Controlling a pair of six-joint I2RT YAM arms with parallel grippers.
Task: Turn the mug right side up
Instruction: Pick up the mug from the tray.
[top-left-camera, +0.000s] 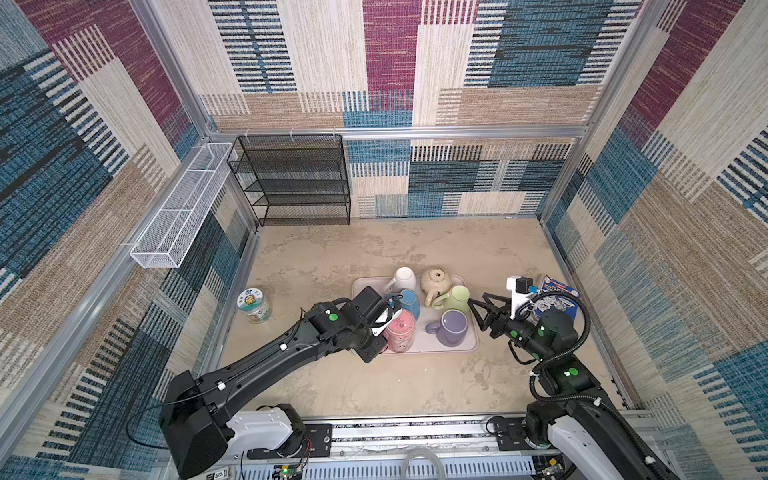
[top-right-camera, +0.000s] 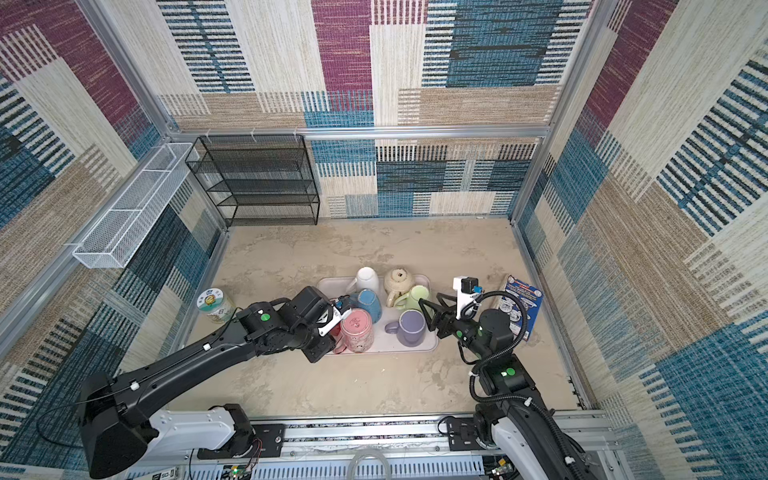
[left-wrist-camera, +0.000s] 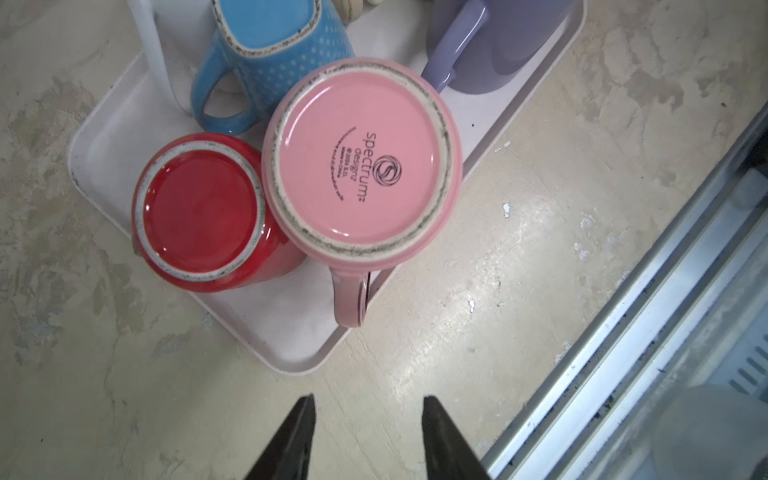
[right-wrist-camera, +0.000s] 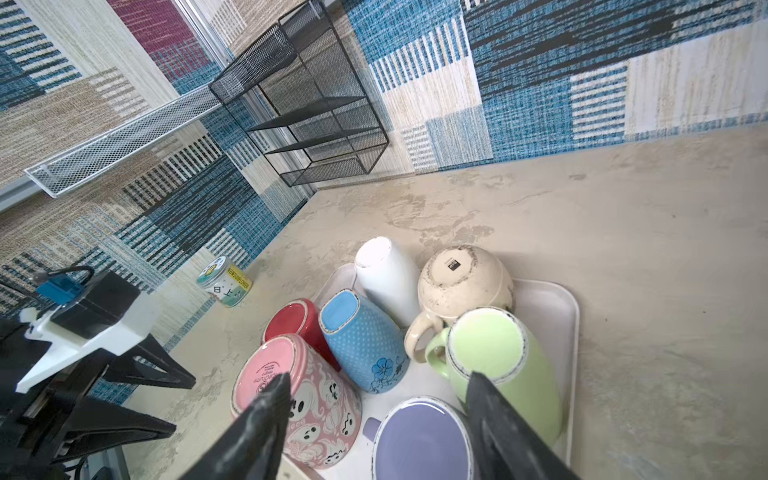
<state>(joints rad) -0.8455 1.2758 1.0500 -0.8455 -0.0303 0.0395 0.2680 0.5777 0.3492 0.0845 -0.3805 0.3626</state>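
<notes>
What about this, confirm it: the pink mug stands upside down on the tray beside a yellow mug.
Wrong colour. Beside the pink mug stands a red mug, not a yellow one, as the left wrist view shows. The rest is right.

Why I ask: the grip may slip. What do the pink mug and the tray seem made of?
Pink mug: glazed ceramic, glossy; it reflects light, and its upturned base shows a bare, speckled foot ring and a printed maker's stamp. Tray: probably plastic, pale and matte, with smooth, rounded, moulded corners; melamine is possible.
</notes>
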